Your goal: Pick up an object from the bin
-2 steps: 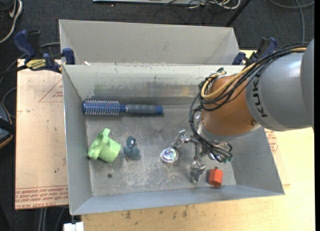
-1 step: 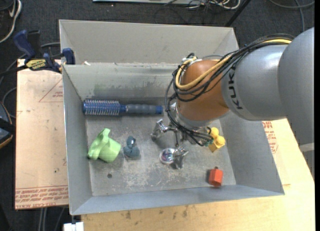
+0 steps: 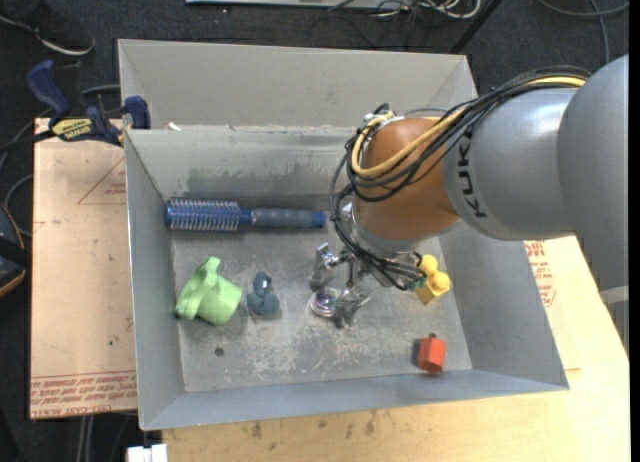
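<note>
The grey arm (image 3: 530,165) is reaching from the right into the grey metal bin (image 3: 150,280), whose floor is bearing a blue hairbrush (image 3: 245,217) along the back and a green toy (image 3: 208,295) at left. The gripper (image 3: 336,288) is hanging low over mid-floor, just above a small pale round thing (image 3: 324,302); whether it is spread or closed cannot be told. A yellow piece (image 3: 432,280) is lying just to its right, a red block (image 3: 430,353) toward the front right, and a grey-blue figure (image 3: 264,300) beside the toy.

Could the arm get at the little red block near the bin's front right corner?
Probably yes: the red block lies alone on bare floor with nothing over it, though the bin wall nearby might crowd the arm.
</note>
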`<state>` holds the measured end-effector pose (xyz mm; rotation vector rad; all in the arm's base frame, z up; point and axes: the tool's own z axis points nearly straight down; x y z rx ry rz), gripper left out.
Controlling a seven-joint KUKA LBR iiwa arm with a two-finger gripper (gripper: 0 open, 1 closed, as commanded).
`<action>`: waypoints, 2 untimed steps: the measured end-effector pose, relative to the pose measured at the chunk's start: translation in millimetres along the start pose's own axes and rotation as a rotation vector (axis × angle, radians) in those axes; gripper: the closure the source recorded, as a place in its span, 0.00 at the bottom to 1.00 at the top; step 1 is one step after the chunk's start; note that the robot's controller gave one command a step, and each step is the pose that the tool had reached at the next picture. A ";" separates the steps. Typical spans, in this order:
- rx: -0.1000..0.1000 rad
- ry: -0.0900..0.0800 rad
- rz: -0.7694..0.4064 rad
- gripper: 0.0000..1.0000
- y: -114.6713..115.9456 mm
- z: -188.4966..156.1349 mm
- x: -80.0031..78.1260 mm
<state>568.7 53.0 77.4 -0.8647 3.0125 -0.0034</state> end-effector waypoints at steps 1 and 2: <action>0.010 -0.017 0.140 1.00 13.4 -1.6 7.7; 0.001 -0.004 -0.051 1.00 4.4 -165.6 29.0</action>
